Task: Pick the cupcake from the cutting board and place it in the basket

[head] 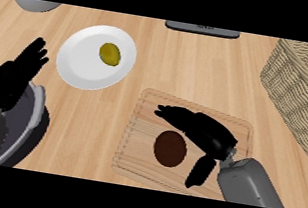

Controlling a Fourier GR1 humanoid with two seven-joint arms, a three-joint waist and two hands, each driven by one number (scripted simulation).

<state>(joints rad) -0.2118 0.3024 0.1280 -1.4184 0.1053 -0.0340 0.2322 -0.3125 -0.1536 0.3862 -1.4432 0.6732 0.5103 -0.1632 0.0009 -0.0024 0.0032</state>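
Cupcake point(170, 149) on cutting board point(139, 139)

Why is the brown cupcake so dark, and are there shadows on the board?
Head view: the cupcake shows as a flat dark-brown oval with no shine; the right robot hand above it is solid black and covers part of the cutting board; light is even, no clear shadow or glare shows on the board.

Cupcake point(170, 149), seen as a dark brown round, sits on the cutting board point(140, 162) at lower centre. Right hand point(201, 129) over the board, fingers extended toward upper left just above the cupcake, thumb hanging down beside it; contact cannot be told. Left hand point(14, 71) open at the left edge, fingers up, resting. White plate point(81, 66) with a yellow-green item point(109, 54) left of the board. Basket point(307, 100) at right edge, well apart from the cupcake.
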